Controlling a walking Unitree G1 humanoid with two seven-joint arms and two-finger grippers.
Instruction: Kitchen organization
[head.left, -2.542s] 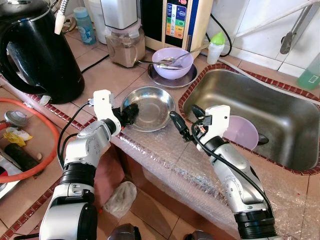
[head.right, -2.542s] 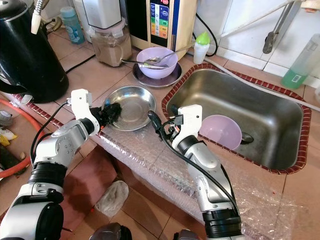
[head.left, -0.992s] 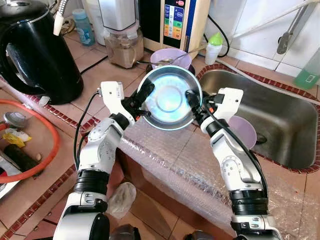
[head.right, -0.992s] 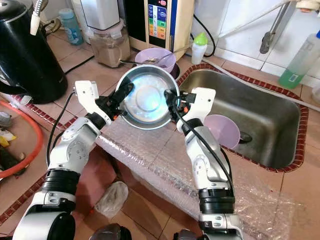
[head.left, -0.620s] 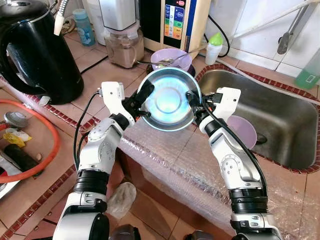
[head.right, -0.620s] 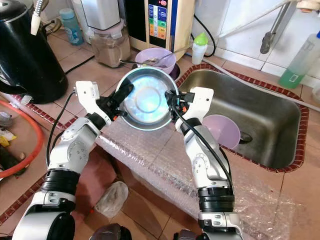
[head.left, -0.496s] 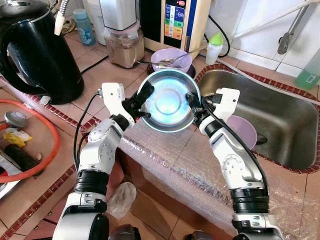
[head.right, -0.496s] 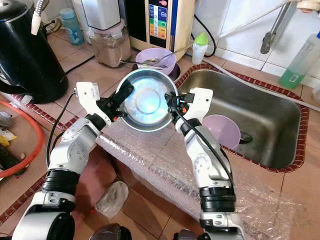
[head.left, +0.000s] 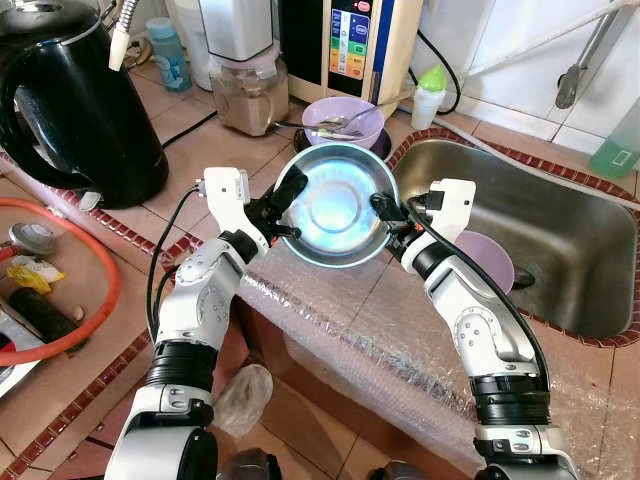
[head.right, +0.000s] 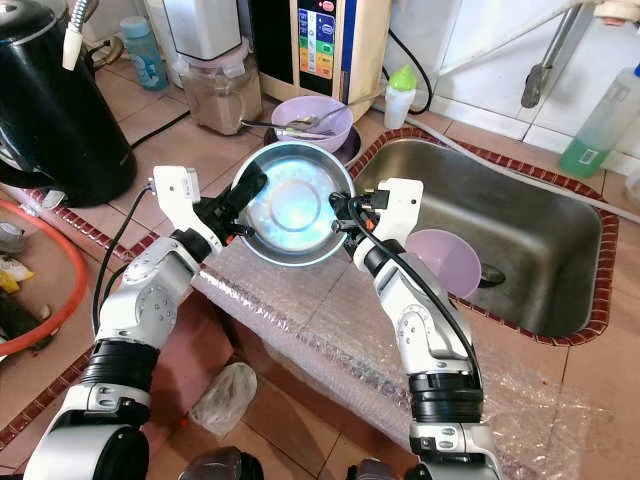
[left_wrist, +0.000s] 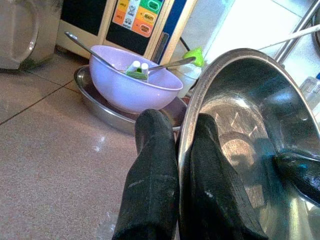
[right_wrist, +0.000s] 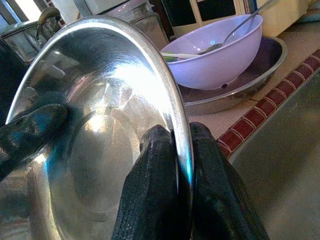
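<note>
A shiny steel bowl (head.left: 338, 204) hangs in the air above the counter's front edge, tilted with its hollow toward me. My left gripper (head.left: 287, 197) is shut on its left rim, one finger inside and one outside (left_wrist: 150, 185). On the opposite rim my right gripper (head.left: 386, 210) is shut too, its fingers (right_wrist: 150, 190) pinching the edge. Behind the steel bowl, a lilac bowl (head.left: 343, 121) holding spoons rests on a steel plate (left_wrist: 95, 100). Another lilac bowl (head.left: 488, 262) lies in the steel sink (head.left: 560, 230).
A black kettle (head.left: 75, 100) stands at the left. A blender jar (head.left: 245, 90) and a water purifier (head.left: 350, 40) line the back, with a small green-capped bottle (head.left: 430, 92) beside them. Bubble wrap (head.left: 380, 340) covers the counter's front edge. An orange hose (head.left: 90, 300) curves over the tiled counter at the left.
Both grippers lifted the steel bowl off the counter and tipped it up. In the last second it has sunk slightly, and the right arm has shifted a little to the right.
</note>
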